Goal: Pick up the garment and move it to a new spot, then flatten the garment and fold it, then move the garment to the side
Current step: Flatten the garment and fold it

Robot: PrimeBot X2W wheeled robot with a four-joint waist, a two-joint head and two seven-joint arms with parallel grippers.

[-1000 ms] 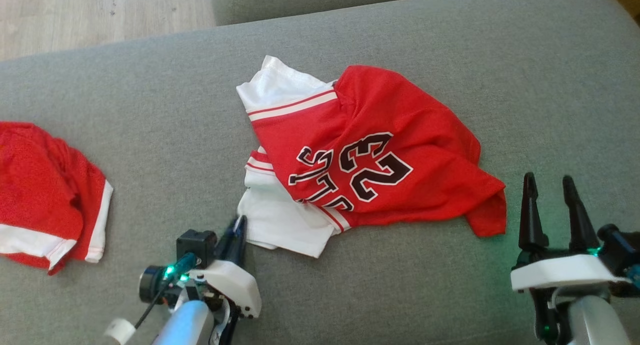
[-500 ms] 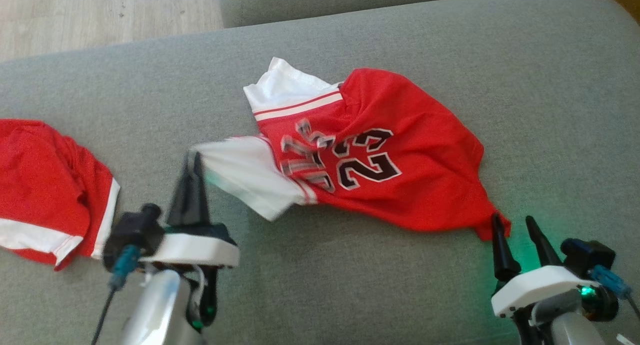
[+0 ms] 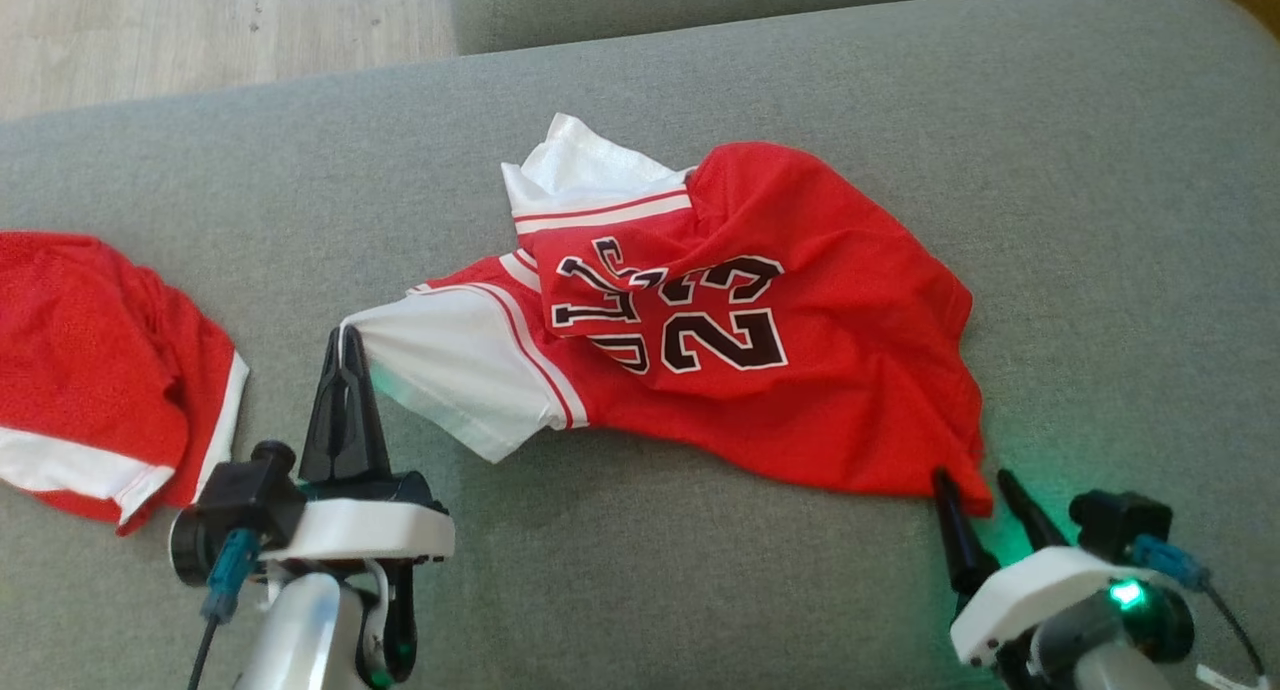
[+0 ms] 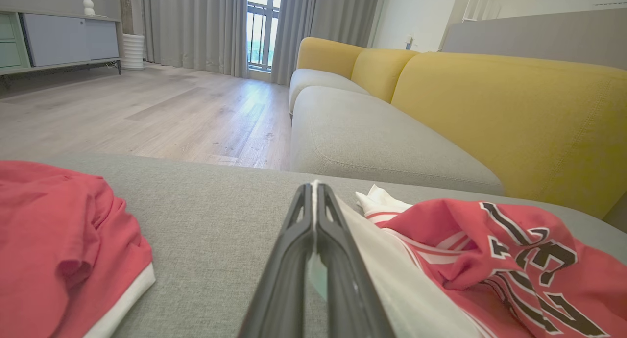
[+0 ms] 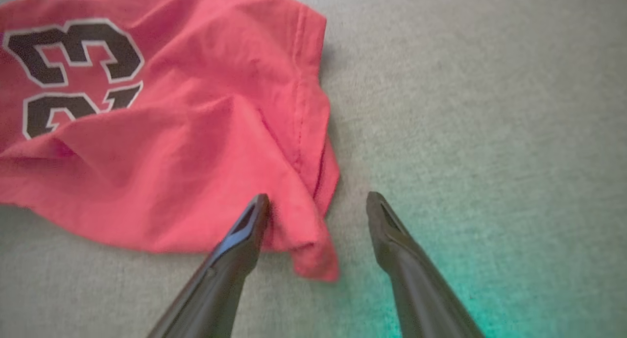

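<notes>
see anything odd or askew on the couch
The jersey lies crumpled and skewed, lettering creased, one white sleeve stretched taut to the left jaws, shut on its edge. A second red garment sits bunched at the left of the couch. No damage visible.

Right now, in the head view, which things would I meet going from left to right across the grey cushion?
From the left: red garment with white trim → left gripper → red jersey numbered 23 → right gripper.

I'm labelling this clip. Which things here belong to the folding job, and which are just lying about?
Job: red number 23 jersey; left gripper, shut on its white sleeve; right gripper, open at its red corner.
Lying about: second red garment; yellow sofa back.
</notes>
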